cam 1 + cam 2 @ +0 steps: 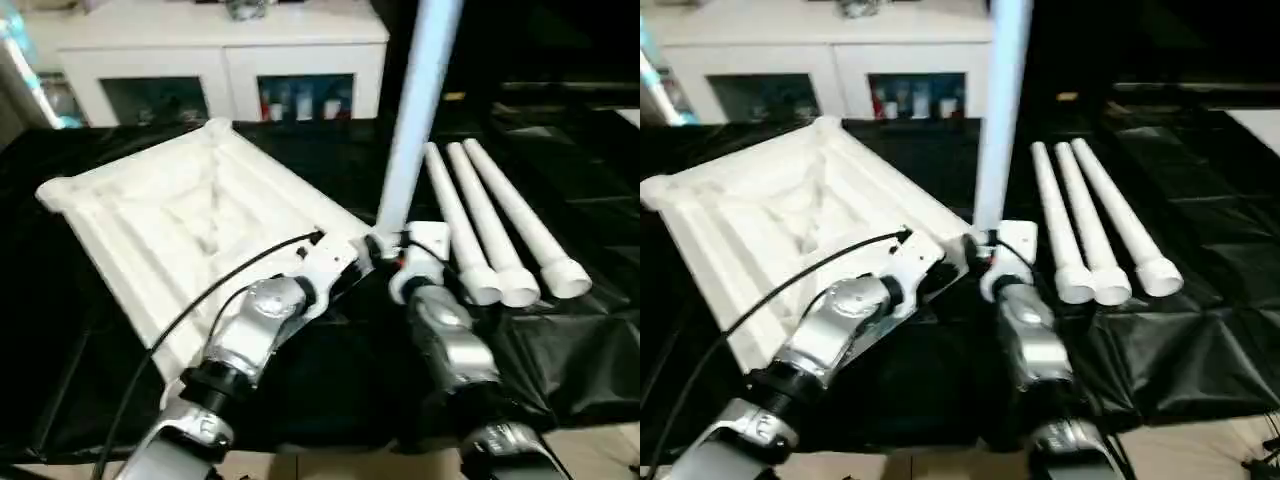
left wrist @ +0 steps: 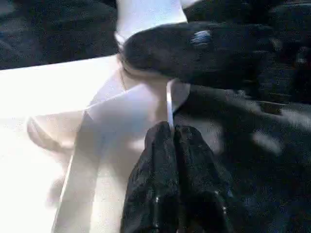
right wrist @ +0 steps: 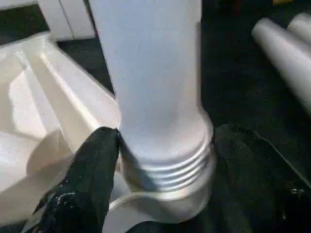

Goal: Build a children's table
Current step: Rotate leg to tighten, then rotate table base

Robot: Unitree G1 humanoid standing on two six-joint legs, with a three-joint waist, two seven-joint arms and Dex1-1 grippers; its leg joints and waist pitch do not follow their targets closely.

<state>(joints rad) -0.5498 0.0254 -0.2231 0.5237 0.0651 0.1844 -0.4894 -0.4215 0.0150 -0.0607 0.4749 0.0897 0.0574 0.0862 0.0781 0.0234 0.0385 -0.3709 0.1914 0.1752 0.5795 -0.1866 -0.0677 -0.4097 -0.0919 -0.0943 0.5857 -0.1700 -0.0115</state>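
From our head camera we are looking down on the black-sheeted tabletop (image 1: pixel 90 400), where the small white table top (image 1: pixel 180 220) is lying upside down, ribs facing up, toward our left. One leg (image 1: pixel 415 110) is standing upright at its near right corner, and three more legs (image 1: pixel 505 220) are lying side by side on the sheet just to the right of it. A white cabinet (image 1: pixel 220 50) with glass doors is standing behind the tabletop. Our two silver forearms are reaching in toward that corner.

The wrist cameras are giving us the close detail. Looking along our right pincer (image 3: pixel 160 160), we are seeing the ridged lower end of the upright leg sitting in the corner socket (image 3: pixel 160 213). Its two black fingers (image 3: pixel 87 179) are standing wide apart on either side of the leg; the one finger is lying right against the ridged end, while we cannot tell whether the other is touching, so we cannot tell whether the leg is gripped.

Looking along our left pincer (image 2: pixel 173 141), we are seeing its two fingertips pressed together on a thin white edge of the table top beside that corner. That same view is also showing a black finger of the right pincer lying across the base of the leg.
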